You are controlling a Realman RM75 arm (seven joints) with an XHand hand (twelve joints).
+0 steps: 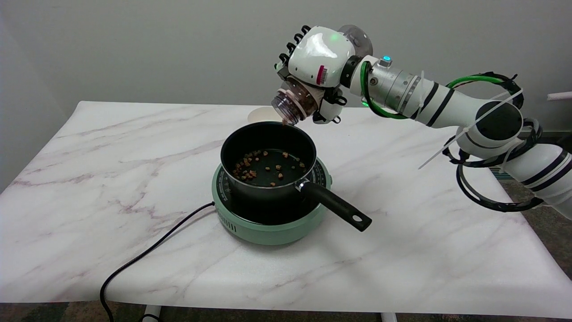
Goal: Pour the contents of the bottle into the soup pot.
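My right hand [318, 62] grips a clear plastic bottle [295, 102] above the far right rim of the black soup pot [268, 157]. The bottle is tilted steeply, its open mouth pointing down and left over the pot, with brown pieces still inside its neck. Small brown pieces [263, 169] lie scattered on the pot's bottom, mostly toward the left. The pot's black handle [335, 205] points toward the lower right. The bottle's base shows behind the hand at the top.
The pot sits on a round green hot plate [268, 232] at the middle of the white marble table [111, 188]. A black power cord [147, 255] runs from the plate off the near left edge. A pale round disc [259, 115] lies behind the pot.
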